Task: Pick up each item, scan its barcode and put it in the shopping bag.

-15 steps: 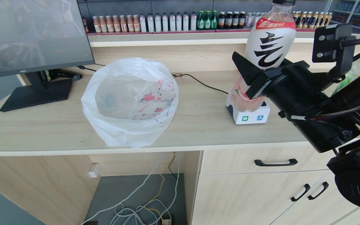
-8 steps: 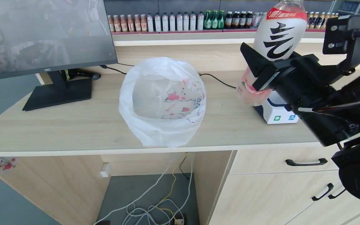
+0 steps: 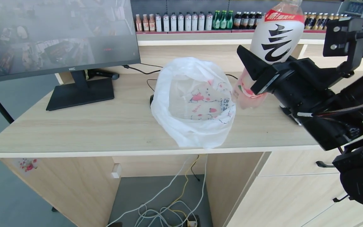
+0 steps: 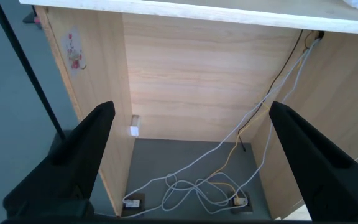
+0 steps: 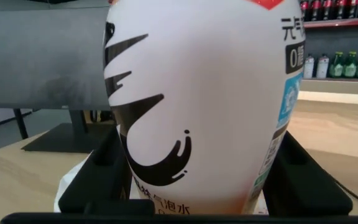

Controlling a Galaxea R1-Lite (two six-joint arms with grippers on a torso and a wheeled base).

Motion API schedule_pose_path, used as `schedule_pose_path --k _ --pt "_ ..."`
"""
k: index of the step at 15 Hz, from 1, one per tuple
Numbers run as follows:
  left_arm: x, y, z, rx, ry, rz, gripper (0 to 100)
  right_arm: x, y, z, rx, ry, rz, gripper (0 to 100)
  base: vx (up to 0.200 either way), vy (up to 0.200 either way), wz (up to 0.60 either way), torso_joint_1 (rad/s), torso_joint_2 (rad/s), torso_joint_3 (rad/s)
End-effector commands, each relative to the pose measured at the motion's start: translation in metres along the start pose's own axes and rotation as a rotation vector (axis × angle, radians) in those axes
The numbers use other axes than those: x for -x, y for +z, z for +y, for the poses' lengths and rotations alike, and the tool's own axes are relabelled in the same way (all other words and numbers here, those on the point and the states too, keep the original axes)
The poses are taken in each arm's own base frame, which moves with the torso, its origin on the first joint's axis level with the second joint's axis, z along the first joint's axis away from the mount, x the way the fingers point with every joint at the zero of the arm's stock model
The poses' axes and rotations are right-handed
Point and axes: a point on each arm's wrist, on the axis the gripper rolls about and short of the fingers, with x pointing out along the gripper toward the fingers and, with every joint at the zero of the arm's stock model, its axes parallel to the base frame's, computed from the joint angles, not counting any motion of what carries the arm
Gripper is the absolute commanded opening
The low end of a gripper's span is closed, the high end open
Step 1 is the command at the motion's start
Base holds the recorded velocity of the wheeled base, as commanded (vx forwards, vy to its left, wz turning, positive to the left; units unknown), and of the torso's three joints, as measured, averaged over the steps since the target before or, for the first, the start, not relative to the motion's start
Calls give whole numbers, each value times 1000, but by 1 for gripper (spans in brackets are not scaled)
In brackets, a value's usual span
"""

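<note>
My right gripper [image 3: 263,75] is shut on a tall white bottle [image 3: 274,41] with a red band near its top and a pinkish base. It holds the bottle upright, low on its body, above the wooden counter [image 3: 106,126]. The bottle's base hangs just beside the right rim of the open white shopping bag [image 3: 197,104], which stands near the counter's front edge. Up close, the bottle [image 5: 197,106] sits between the black fingers of that gripper [image 5: 197,193]. My left gripper [image 4: 191,162] is open below counter height, facing the recess under the counter.
A dark monitor [image 3: 58,34] on a black stand occupies the counter's left, with a black handheld scanner [image 3: 101,74] behind it. A shelf of bottles [image 3: 200,21] lines the back wall. Loose cables [image 4: 210,180] lie on the floor under the counter.
The head view has shifted, so the counter sits further right in the picture. My right gripper carried the bottle left, from over the white scanner box to the bag's right rim.
</note>
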Motion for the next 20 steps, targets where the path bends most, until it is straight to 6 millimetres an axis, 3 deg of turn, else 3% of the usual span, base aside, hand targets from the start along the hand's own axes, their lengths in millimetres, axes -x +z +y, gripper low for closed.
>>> schedule_pose_path --k 1,8,12,17,20 --pt "0 0 0 1 0 1 100 -2 -2 5 -8 15 18 0 0 0 0 0 0 0" --pt "0 0 0 -1 0 1 100 -29 -5 14 -8 38 117 0 0 0 0 0 0 0" --pt "0 0 0 -1 0 1 100 -40 -26 23 -10 59 177 0 0 0 0 0 0 0" --pt "0 0 0 -1 0 1 100 -80 -53 56 -35 116 189 0 0 0 0 0 0 0" --pt "0 0 0 -1 0 1 100 -100 -67 62 -36 118 187 0 0 0 0 0 0 0"
